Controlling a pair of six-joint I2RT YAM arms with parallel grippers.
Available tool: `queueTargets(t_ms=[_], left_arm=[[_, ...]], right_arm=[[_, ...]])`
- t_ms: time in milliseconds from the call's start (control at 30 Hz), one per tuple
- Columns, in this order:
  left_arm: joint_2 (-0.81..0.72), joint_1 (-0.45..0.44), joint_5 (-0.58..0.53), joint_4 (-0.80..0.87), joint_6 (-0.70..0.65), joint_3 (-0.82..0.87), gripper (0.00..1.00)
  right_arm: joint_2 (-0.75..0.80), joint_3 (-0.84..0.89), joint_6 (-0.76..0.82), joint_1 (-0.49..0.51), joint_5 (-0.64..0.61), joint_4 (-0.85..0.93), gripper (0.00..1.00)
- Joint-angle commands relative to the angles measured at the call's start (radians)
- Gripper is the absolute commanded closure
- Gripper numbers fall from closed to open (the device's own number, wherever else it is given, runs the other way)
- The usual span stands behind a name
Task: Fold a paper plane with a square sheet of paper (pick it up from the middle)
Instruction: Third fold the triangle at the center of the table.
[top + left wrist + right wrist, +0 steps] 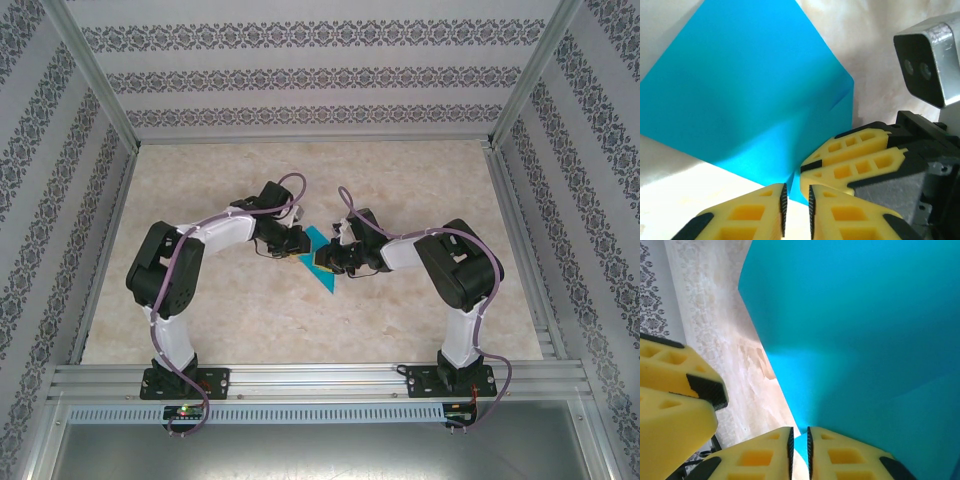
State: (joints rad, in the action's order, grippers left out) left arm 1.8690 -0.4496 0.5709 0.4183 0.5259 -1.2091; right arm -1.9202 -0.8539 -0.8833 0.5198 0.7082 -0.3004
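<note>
Left gripper (797,205) (right (799,445) too) on paper (740,90)

Paper sheet (740,90): plain teal-blue. Counter (400,180): beige, marble veining. Walls (300,40): pale grey, dark damask bands. Left hand (796,199), right hand (799,441): yellow, black-edged

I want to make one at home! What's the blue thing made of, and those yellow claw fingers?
The blue sheet looks like thin matte paper: it bends softly and holds a crease. The yellow claw fingers look like hard plastic, with square hollows and ribbed black pads.
</note>
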Motion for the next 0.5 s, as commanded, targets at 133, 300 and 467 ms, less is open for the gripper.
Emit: queueTargets(t_ms=[133,300,467], left_arm=[[-0.026,-0.014,0.056,-0.094,0.057,0.078,0.86],[-0.015,-0.032,0.073,-0.138,0.067,0.087,0.9],[0.016,-0.046,0.091,-0.158,0.073,0.083,0.95]], right_arm=[[-0.047,0.038,0.025,0.0,-0.065,0.083,0.96],[-0.045,0.042,0.024,-0.001,-0.065,0.085,1.0],[-0.043,0.042,0.023,-0.003,-0.062,0.084,1.0]])
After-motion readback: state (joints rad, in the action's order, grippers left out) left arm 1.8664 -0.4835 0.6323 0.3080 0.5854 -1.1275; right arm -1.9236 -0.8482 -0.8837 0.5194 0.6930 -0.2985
